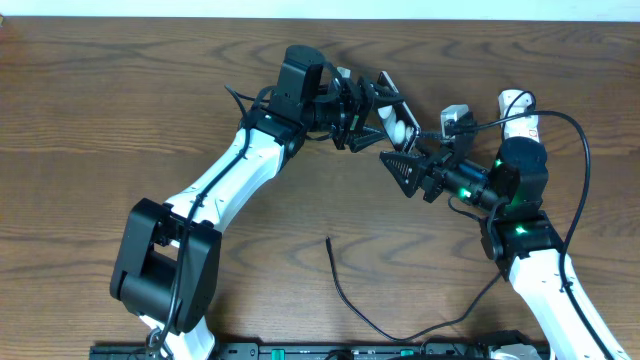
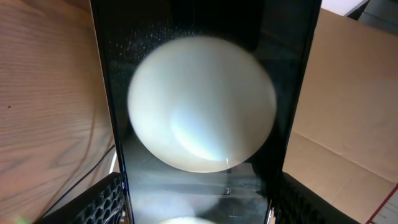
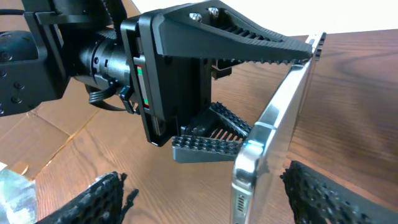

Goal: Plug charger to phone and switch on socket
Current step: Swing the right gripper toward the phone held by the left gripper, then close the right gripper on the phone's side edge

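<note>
Phone (image 3: pixel 277 119), glossy slab, in left end effector (image 1: pixel 373 108)

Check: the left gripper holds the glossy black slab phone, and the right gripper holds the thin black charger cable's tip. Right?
No: in the overhead view the right gripper is empty, and the charger cable's tip lies on the table. The left gripper holds the phone.

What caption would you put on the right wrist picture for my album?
The left pincer holds the phone by its edges over the wooden table.
</note>
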You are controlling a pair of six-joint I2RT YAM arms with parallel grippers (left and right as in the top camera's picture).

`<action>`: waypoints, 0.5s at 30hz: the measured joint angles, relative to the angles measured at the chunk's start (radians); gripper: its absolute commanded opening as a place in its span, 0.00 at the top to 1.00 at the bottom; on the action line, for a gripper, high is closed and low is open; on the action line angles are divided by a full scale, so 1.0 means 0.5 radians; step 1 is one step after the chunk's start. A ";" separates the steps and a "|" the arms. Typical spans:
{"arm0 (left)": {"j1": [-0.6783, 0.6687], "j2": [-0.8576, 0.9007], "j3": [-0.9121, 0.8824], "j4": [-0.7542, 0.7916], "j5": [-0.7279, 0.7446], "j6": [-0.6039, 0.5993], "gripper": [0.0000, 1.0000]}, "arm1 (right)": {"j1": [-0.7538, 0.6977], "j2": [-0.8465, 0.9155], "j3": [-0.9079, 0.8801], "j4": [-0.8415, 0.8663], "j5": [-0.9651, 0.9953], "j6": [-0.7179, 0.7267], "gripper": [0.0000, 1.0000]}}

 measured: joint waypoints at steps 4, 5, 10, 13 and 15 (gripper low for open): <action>0.000 0.000 0.000 0.000 0.001 0.032 0.93 | 0.000 0.000 0.000 -0.004 0.053 0.003 0.22; 0.000 0.000 0.000 0.000 0.001 0.037 0.93 | 0.000 0.000 0.000 -0.006 0.071 0.003 0.23; 0.000 0.000 0.000 -0.001 -0.002 0.050 0.93 | 0.000 0.000 0.000 -0.016 0.173 0.064 0.28; 0.000 0.000 0.000 0.000 -0.004 0.050 0.93 | 0.000 0.000 0.000 -0.017 0.214 0.119 0.29; 0.000 0.000 0.000 -0.001 -0.005 0.051 0.93 | 0.004 0.000 0.000 -0.016 0.243 0.163 0.28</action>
